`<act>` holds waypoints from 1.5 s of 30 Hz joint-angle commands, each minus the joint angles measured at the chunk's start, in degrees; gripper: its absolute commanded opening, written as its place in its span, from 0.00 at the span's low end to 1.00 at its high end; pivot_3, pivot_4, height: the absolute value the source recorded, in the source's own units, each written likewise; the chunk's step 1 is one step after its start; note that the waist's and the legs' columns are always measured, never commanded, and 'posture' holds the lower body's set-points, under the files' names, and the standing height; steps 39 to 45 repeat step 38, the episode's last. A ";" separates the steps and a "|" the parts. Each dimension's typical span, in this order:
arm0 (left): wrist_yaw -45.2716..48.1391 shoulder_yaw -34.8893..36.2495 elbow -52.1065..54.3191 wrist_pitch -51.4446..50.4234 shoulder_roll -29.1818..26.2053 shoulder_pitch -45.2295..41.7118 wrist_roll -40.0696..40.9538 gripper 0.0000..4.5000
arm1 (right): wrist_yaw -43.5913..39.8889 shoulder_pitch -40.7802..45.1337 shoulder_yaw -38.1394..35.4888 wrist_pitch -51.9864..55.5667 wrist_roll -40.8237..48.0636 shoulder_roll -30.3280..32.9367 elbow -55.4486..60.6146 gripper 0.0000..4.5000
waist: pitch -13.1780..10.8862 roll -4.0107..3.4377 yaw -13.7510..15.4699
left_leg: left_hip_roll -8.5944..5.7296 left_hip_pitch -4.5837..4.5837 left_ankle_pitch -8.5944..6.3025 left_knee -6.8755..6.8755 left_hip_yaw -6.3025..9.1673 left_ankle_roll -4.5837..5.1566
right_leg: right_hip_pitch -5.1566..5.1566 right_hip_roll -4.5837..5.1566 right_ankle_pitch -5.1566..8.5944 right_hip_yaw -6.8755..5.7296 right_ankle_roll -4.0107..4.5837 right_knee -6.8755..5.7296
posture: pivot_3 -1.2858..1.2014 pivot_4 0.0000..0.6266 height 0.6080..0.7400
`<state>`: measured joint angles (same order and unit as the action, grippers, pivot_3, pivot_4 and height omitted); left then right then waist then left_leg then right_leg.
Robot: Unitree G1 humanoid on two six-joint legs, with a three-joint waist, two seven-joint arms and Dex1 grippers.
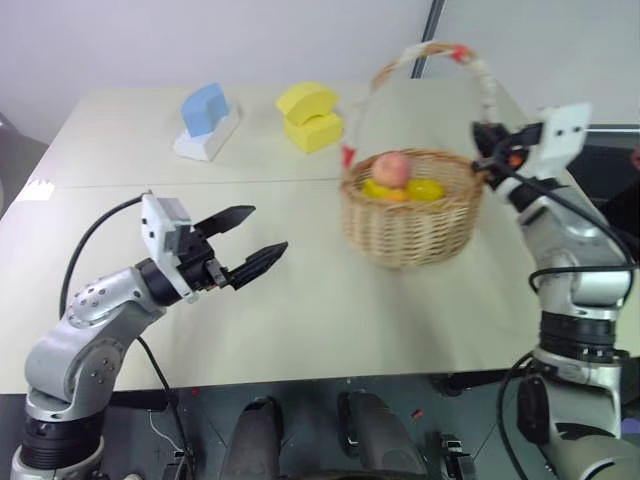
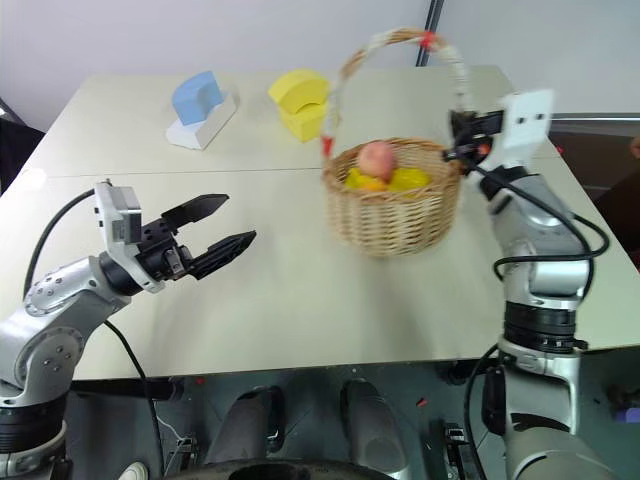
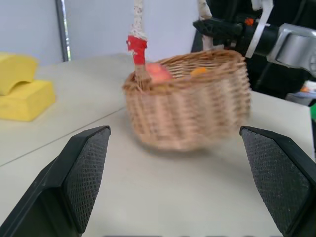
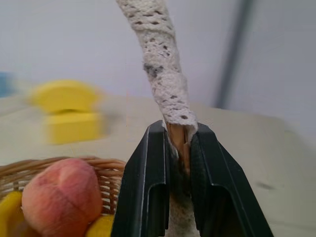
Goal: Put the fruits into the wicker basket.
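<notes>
Basket (image 1: 410,225) loaded, right pincer (image 4: 178,148) clamped on its handle (image 4: 158,64).
We judge it light, stiff; fruits (image 1: 395,170) inside; left pincer (image 1: 245,245) wide, empty.

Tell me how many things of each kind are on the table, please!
Fruits in the wicker basket: at least 3, a pink peach and yellow and orange fruits
Baskets: 1, the wicker basket
Foam blocks: 4, a blue block on a white one and a yellow block on another yellow one
Total: at least 8
</notes>
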<state>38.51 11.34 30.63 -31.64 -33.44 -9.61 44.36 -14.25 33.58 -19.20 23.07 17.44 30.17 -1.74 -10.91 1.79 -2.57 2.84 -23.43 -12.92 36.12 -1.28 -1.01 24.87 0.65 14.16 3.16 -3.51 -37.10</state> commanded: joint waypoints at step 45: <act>-4.97 5.05 -8.26 10.36 1.77 16.37 -15.21 1.00 | -31.75 -32.14 10.96 -5.31 10.73 5.98 23.40 0.88 | 0.00 -0.10 0.20 | -0.02 0.10 -0.02 0.04 -0.04 -0.02 | -0.15 0.17 0.06 0.04 -0.01 0.14 | 0.52 0.24 1.00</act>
